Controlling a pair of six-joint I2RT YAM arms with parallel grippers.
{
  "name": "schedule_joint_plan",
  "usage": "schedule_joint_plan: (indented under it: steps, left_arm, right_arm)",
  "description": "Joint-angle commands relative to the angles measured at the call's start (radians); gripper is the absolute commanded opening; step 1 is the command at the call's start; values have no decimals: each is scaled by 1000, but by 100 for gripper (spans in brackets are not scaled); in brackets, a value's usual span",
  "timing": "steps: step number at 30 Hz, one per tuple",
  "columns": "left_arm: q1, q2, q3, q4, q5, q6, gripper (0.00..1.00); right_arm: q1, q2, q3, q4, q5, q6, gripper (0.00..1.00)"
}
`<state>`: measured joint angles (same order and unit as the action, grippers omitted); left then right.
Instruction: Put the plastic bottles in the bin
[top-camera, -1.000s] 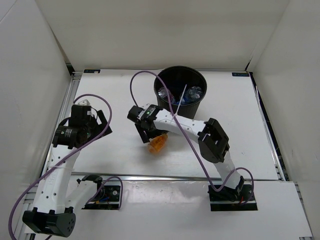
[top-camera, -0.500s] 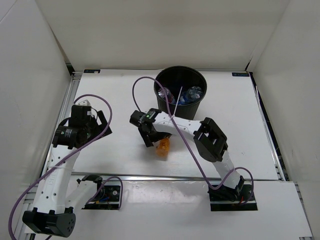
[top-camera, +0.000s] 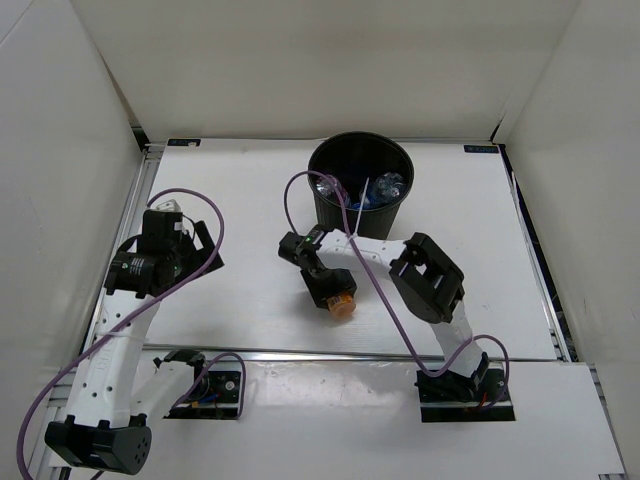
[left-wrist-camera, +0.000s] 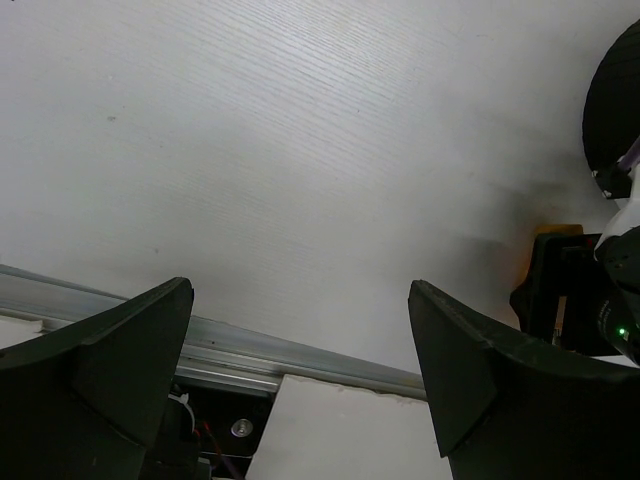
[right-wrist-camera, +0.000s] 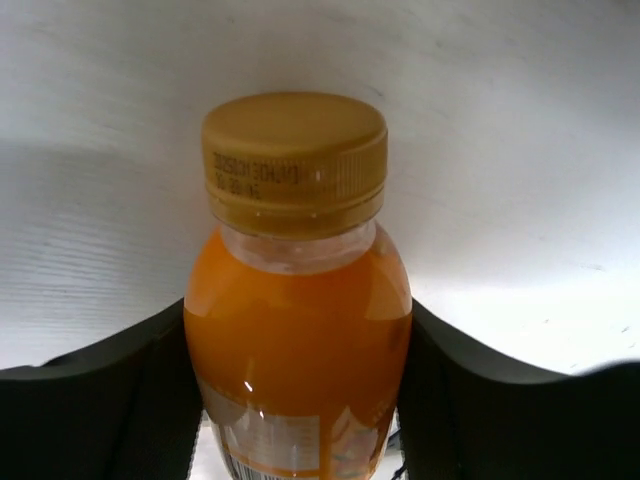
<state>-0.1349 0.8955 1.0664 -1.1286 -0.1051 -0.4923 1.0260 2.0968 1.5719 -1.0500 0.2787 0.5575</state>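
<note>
Status: left claw (left-wrist-camera: 300, 290) spread apart over worktop (left-wrist-camera: 300, 150), holding nothing. Mid-worktop, right claw (right-wrist-camera: 297, 355) clamped on stubby orange bottle (top-camera: 343, 304); long axis across fingers, cap pointing far-left. Bin (top-camera: 330, 205) just behind, other bottles (top-camera: 385, 187) inside.

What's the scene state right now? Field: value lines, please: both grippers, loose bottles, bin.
right gripper: shut on orange bottle, a finger on each side of its body
orange bottle: yellow cap on, cap pointing sideways, to the wrist camera's side; lifted or resting cannot be told
left gripper: open, holding nothing, over the table on the left
bin: upright at the far middle, apart from both grippers
in the bin: clear bottles, exact count unclear
loose bottles on the table: none seen
</note>
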Motion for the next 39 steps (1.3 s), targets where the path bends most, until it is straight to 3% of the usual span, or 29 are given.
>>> schedule_joint_plan:
  steps: [1,6,8,11,12,13,17,20,21,24,29,34,35,37,38,39]
  left_arm:
    - [-6,-13,-6,10,-25,12,100]
    - [-6,-23,-6,1,-36,12,100]
    - [-6,-32,3,1,-57,3,100]
    - [-6,-32,12,-8,-68,-6,100]
    - [-6,-32,23,-8,-77,-6,100]
    - [-6,-32,23,-8,-77,-6,100]
    - [-6,-11,59,-8,-87,-15,100]
    - [-6,2,69,-8,-87,-26,100]
    - [-6,14,69,4,-87,-26,100]
    - [-6,42,69,15,-87,-26,100]
    - [-6,66,89,35,-87,-35,100]
    - [-6,85,109,35,-87,-35,100]
    - [-6,85,109,35,-87,-35,100]
    - [-6,85,96,35,-96,-35,100]
    - [-6,85,83,35,-96,-46,100]
    - [-6,76,83,35,-96,-46,100]
  right_arm:
    - [5,-43,-6,27,-42,-36,56]
    - [23,-153,111,-51,-52,-70,36]
    - [46,-194,183,-100,-52,-111,34]
    - [75,-183,529,-220,28,-169,33]
    - [75,-170,759,-291,66,-182,33]
    - [60,-185,802,-292,66,-183,33]
    - [-81,-375,789,-145,92,-156,33]
    - [-186,-489,688,13,120,-156,33]
    - [-211,-503,622,56,120,-188,33]
    - [-299,-463,645,122,56,-231,33]
    - [-382,-339,754,151,-42,-229,44]
    - [-434,-296,717,139,-122,-183,50]
    - [-434,-296,705,139,-122,-173,56]
    - [-469,-296,692,139,-145,-162,79]
    - [-481,-296,692,139,-157,-162,97]
    - [-492,-296,692,139,-177,-151,100]
